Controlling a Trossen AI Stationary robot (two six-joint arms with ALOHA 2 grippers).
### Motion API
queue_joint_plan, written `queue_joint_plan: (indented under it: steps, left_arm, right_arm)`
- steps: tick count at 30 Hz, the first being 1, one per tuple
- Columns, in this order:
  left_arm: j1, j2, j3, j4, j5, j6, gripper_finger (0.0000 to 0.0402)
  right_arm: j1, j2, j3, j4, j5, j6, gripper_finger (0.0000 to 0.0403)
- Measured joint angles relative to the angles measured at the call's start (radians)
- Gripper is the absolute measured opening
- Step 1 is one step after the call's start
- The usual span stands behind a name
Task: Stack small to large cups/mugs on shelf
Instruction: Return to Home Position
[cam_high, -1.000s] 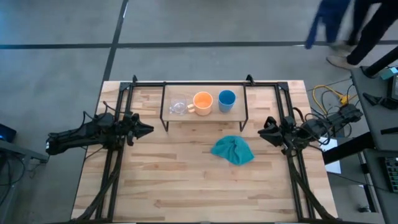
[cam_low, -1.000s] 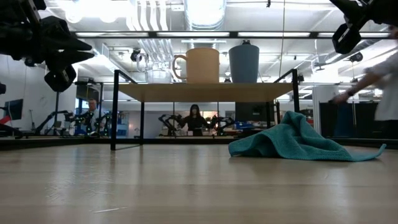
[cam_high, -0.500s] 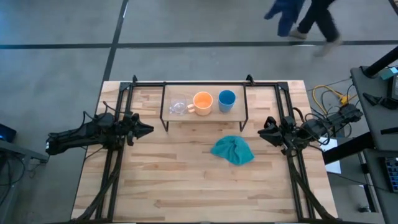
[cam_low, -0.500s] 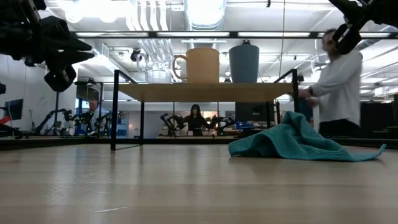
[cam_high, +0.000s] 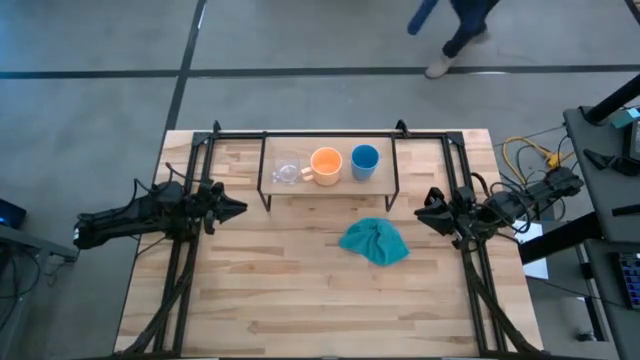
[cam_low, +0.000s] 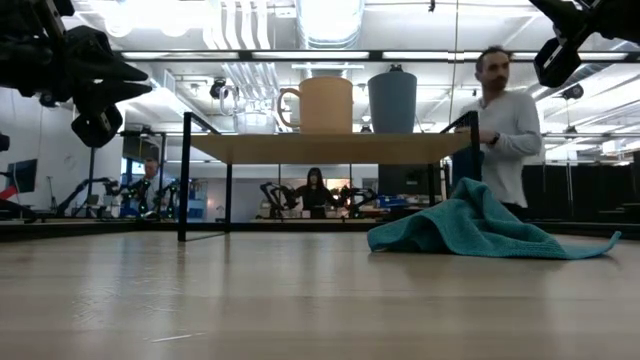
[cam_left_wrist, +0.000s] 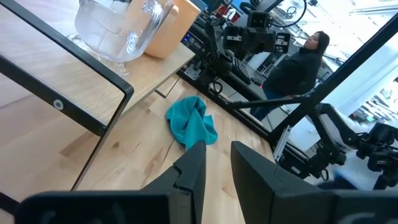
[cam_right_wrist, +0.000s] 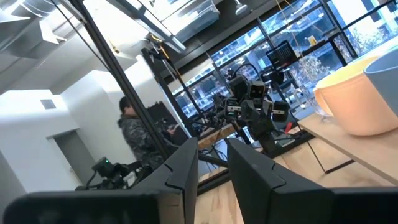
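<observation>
While glass cup (cam_high: 287, 171), orange mug (cam_high: 326, 163), blue cup (cam_high: 365, 160) line the shelf (cam_high: 330, 188), left hand (cam_high: 238, 209) and right hand (cam_high: 420, 212) hover slightly spread, empty.

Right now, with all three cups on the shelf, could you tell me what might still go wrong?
The clear glass cup and the orange mug stand very close on the shelf, so a jolt might knock them together. A person is beyond the table's far side and could bump it. The teal cloth lies between the left gripper and the right gripper; a low sweep might snag it.
</observation>
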Motion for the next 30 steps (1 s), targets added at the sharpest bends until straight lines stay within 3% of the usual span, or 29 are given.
queue_joint_plan:
  steps: [30]
  left_arm:
    - [0.000,-0.001,0.000,0.000,0.000,0.000,0.0061]
  right_arm:
    - [0.000,0.000,0.000,0.000,0.000,0.000,0.0084]
